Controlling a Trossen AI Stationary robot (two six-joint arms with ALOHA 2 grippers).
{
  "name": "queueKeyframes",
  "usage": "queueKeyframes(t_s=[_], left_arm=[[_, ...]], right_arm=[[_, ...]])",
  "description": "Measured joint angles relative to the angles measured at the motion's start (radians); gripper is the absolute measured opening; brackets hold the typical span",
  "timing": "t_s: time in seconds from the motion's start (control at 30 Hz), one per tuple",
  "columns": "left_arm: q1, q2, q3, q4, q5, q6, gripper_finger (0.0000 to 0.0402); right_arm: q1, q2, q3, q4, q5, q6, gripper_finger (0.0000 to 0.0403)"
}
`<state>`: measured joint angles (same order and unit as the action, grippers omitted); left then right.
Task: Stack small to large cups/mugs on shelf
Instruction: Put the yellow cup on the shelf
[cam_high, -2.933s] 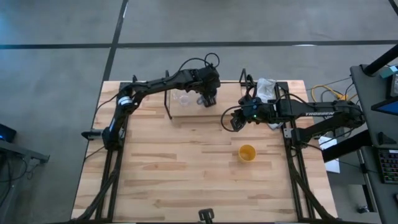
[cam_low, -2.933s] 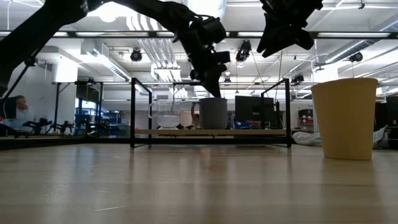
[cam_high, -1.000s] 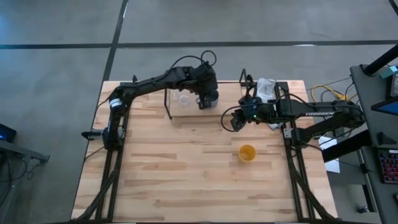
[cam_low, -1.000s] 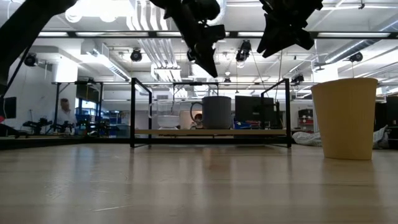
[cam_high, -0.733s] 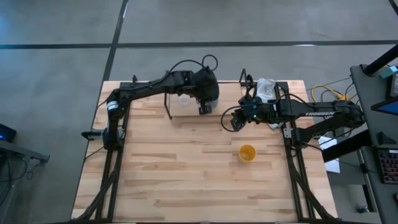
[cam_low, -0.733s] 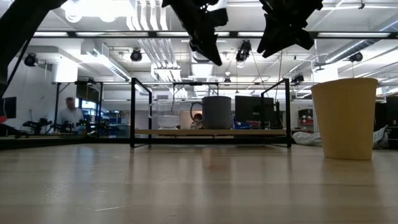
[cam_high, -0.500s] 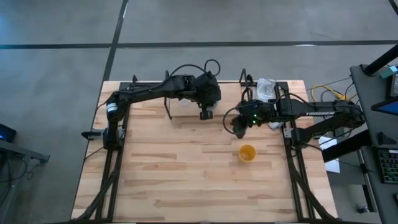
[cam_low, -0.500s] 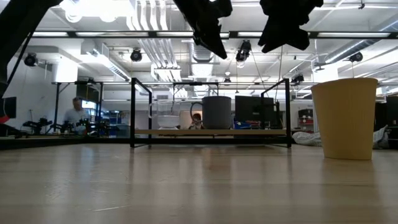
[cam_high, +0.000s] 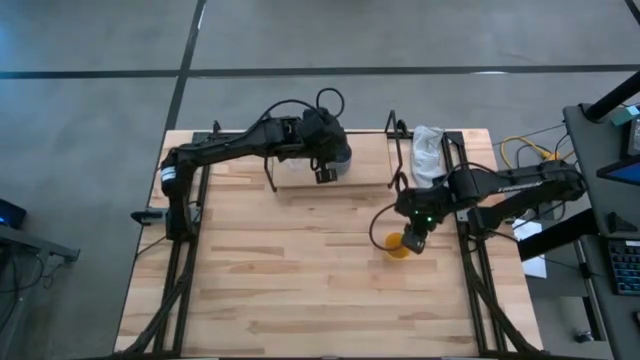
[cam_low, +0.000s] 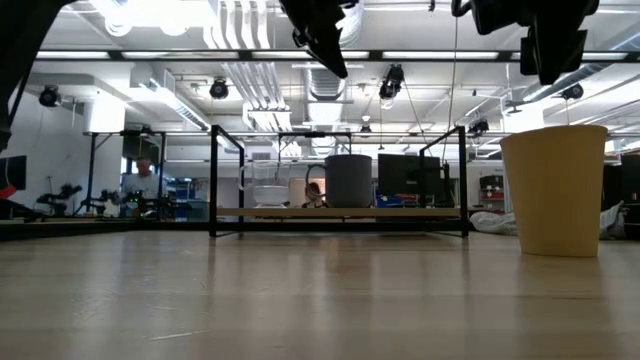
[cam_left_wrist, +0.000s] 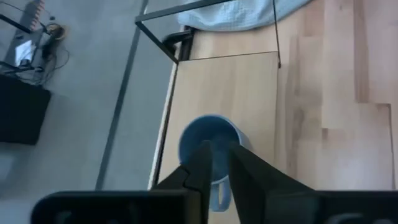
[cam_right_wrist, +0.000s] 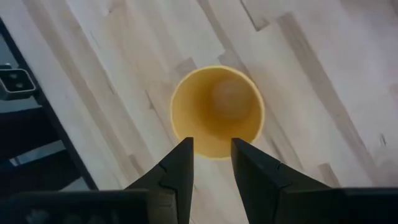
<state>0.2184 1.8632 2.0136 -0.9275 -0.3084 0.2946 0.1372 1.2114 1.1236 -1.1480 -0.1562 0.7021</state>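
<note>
Nearest the low camera, the yellow cup (cam_low: 555, 190) is standing upright on the bare counter (cam_high: 300, 270), well apart from the shelf (cam_low: 340, 213), and the right gripper (cam_right_wrist: 210, 155) is hanging right above it with its jaws slightly parted and holding nothing, both fingertips still above the cup's rim. Judging from this, the step in hand is picking up the last cup: the next move is calling for the jaws to drop straight down, pinch the cup wall, then lift it without tipping and carry it across to the free end of the shelf. Farther back, the grey-blue mug (cam_left_wrist: 210, 143) is sitting on the shelf board with the clear glass cup (cam_low: 269, 192) beside it, so two of the three vessels are looking placed. The left gripper (cam_left_wrist: 216, 163) is hovering above the mug, jaws nearly closed and gripping nothing. The glass cup is proving hard to make out, faint in the low view and covered by the left arm from above. Beside the shelf, a white cloth (cam_high: 428, 150) is lying at the counter's far edge, and a person (cam_low: 146, 183) is showing small and indistinct in the room beyond.
</note>
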Motion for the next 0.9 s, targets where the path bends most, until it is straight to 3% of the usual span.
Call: queueKeyframes(t_s=[0.33, 0.9], left_arm=[[-0.023, -0.027, -0.001, 0.000, -0.014, -0.002, 0.0095], [-0.037, -0.083, -0.003, 0.002, -0.017, -0.003, 0.0098]], right_arm=[[0.024, 0.035, -0.028, -0.001, 0.119, 0.070, 0.0102], [0.024, 0.145, -0.060, -0.008, 0.123, 0.113, 0.0102]])
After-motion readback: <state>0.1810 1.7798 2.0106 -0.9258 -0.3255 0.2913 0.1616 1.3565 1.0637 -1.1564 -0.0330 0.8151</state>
